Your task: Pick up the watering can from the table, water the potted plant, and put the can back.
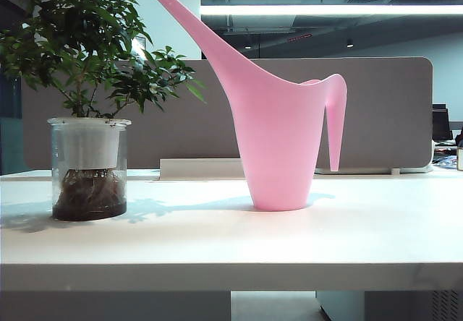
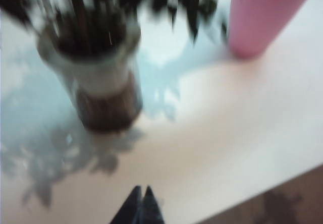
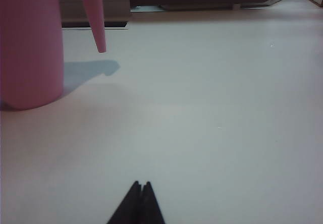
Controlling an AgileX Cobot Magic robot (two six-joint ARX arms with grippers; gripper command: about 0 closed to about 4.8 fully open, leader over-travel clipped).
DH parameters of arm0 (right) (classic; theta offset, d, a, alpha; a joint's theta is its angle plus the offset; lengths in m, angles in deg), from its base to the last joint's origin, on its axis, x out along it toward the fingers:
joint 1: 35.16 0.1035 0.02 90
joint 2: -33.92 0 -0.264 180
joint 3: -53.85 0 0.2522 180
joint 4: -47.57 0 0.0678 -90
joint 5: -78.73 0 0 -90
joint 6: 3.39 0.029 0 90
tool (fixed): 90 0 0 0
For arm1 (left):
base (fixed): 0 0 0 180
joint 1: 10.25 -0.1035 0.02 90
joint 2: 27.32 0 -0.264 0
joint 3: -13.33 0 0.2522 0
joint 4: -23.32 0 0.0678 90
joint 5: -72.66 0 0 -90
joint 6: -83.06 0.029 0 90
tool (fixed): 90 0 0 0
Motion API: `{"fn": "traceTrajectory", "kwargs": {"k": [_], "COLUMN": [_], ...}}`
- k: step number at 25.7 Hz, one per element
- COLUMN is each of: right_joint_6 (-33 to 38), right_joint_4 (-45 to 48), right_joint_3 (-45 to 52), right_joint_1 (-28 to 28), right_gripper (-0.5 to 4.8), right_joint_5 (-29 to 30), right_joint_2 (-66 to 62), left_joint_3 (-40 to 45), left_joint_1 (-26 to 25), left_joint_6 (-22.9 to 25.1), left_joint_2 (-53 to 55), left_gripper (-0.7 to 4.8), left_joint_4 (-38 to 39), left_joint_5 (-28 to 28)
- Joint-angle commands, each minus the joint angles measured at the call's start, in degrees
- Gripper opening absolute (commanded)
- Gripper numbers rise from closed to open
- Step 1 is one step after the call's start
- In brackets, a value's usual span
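Nothing started: watering can point(image 1: 278, 129) stands upright mid-table point(image 1: 217, 241), spout slanting up toward the potted plant point(image 1: 88, 104), which sits well apart on the left side. Neither arm shows in the exterior view. Left gripper point(image 2: 141, 191) is over the near table edge, tips pinched together, empty, facing plant and can. Right gripper point(image 3: 141, 184) is low over bare table, also closed and empty, can ahead to one side. Probably next: one gripper opens and closes on the thin down-pointing handle point(image 3: 93, 14).
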Motion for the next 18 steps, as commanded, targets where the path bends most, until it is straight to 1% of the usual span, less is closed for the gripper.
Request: {"fn": "traceTrajectory", "kwargs": {"k": [1,5,7,9,10,11,14,18], "right_joint_6": [-0.2,-0.2,-0.2,-0.2,-0.2,-0.2,-0.2,-0.2], "right_joint_4": [0.6,0.6,0.6,0.6,0.6,0.6,0.6,0.6], "right_joint_3": [0.4,0.4,0.4,0.4,0.4,0.4,0.4,0.4], "right_joint_1": [0.1,0.1,0.1,0.1,0.1,0.1,0.1,0.1], "right_gripper": [-0.05,-0.05,-0.05,-0.05,-0.05,-0.05,-0.04,-0.05], "right_joint_5": [0.0,0.0,0.0,0.0,0.0,0.0,0.0,0.0], "right_joint_2": [0.0,0.0,0.0,0.0,0.0,0.0,0.0,0.0], "left_joint_3": [-5.1,-12.7,-14.2,-15.1,-15.2,-15.3,-15.2,-15.2], "left_joint_1": [0.1,0.1,0.1,0.1,0.1,0.1,0.1,0.1], "left_joint_6": [-0.1,-0.3,-2.8,-7.5,-8.3,-7.9,-7.6,-7.6], "left_joint_2": [1.4,2.1,2.1,1.9,1.8,1.6,1.6,1.6], "left_gripper": [0.03,0.03,0.03,0.03,0.03,0.03,0.03,0.03], "left_joint_4": [-1.0,-0.8,-0.8,-0.8,-0.8,-0.6,1.1,1.4], "left_joint_5": [-0.3,-0.8,-2.3,-4.2,-5.0,-6.3,-6.3,-6.3]}}
